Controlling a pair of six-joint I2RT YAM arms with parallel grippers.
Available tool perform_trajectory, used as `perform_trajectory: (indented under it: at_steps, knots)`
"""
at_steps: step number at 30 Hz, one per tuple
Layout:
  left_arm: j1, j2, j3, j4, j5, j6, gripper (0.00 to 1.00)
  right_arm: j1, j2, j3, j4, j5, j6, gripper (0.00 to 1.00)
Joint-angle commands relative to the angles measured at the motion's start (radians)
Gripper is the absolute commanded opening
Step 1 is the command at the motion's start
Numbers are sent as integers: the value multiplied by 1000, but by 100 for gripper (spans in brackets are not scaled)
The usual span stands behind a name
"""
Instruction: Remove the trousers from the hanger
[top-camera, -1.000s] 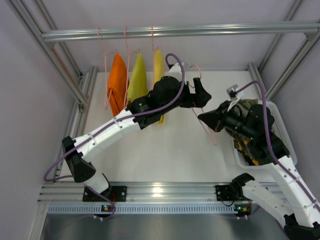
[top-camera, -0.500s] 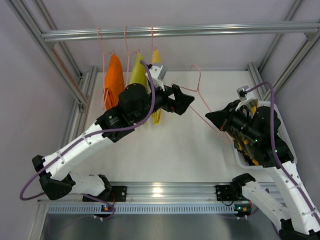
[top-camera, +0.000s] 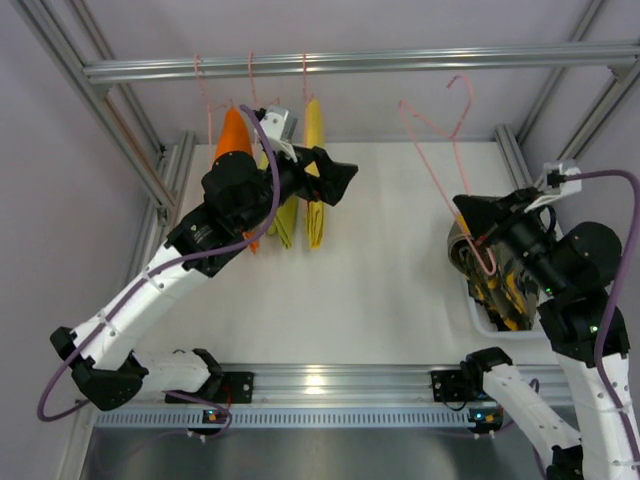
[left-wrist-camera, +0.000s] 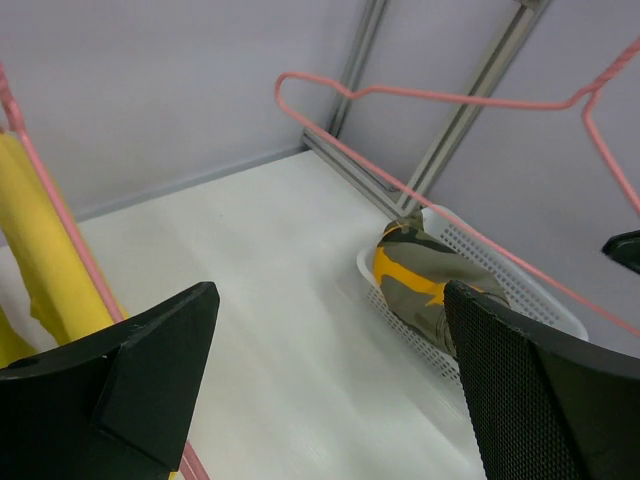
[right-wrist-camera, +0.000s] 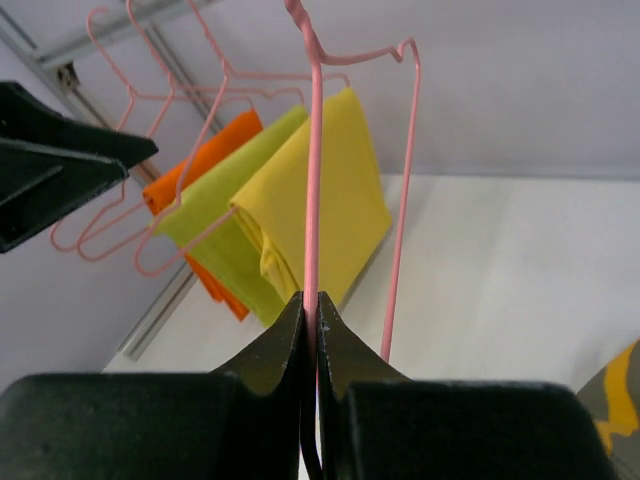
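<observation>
The right gripper (right-wrist-camera: 310, 305) pinches the bare hanger (top-camera: 437, 150) by its wire, the left gripper (left-wrist-camera: 328, 300) hangs spread and empty beside the yellow garment (top-camera: 315, 125), and the trousers (left-wrist-camera: 420, 285) lie bunched in the white basket (left-wrist-camera: 400, 312), half hidden from above under the right arm.

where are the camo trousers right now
The trousers lie in the white basket at the table's right edge, below the right arm in the top view, off the hanger pinched by the right gripper.

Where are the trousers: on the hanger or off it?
Off: trousers lie in the white basket; right gripper holds the bare hanger.
</observation>
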Motion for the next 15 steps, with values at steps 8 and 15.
perform_trajectory:
  at_steps: [8,15]
  knots:
    - [101,127,326,-249,61,-105,99,-20,191,164,90,171,-124,0]
    - [309,163,396,-340,190,-222,99,-21,339,223,202,217,-178,0]
